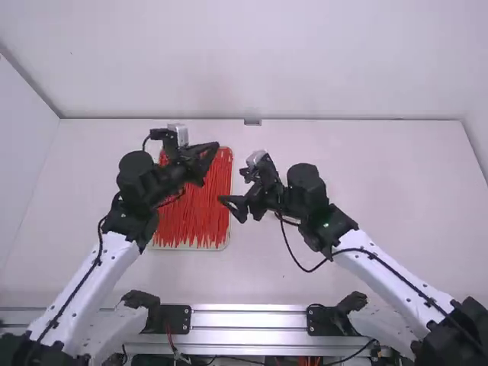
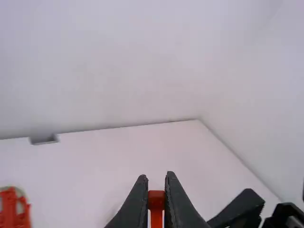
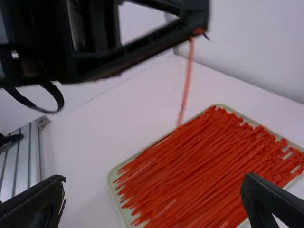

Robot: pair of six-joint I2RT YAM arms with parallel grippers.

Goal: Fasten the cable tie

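- White table (image 1: 366, 168): carries the work. Both arms reach over it from the near edge.
- Pale rectangular tray with rounded corners (image 1: 191, 247): lies flat, left of the middle, and holds a dense pile of red plastic cable ties (image 1: 200, 207).
- Left arm: elbow bent, wrist raised above the tray's far end. The left gripper (image 2: 156, 183) has its fingers narrow, pinching one end of a single red cable tie (image 3: 185, 80). The tie hangs straight down toward the pile; contact with the pile cannot be told.
- Right arm: angled toward the middle. The right gripper (image 1: 238, 206) sits just beside the tray's right edge, fingers spread wide, holding nothing.
- Step in hand, as judged: take the hanging end with the right gripper. Close near the tip, clear of the pile, so no loose ties come along. Hold the strap untwisted so tip and head can line up for threading.
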